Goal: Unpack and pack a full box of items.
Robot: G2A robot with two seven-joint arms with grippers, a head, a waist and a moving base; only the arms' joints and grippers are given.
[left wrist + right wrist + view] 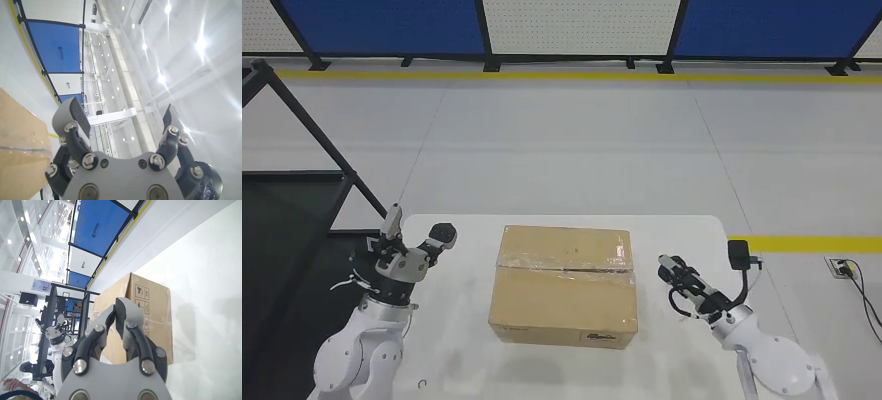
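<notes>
L gripper (419, 233) over table's left rear corner, pointing up, well apart from the box. Curved grey fingers w/ ribbed black rubber pads (79, 115), spread wide, nothing between.

Centre: cardboard box (564, 285), plain brown, rectangular, flaps shut. Wrinkled glossy clear tape (562, 266) runs along the top seam & down the sides. It sits mid-table on the smooth white table (462, 335), which has rounded corners.

R gripper (674, 270) is near the box's right side, not touching. Tips slightly apart, empty; smooth grey shells, black inner pads.

Black squarish wrist camera (739, 252) w/ cable on the right arm.
</notes>
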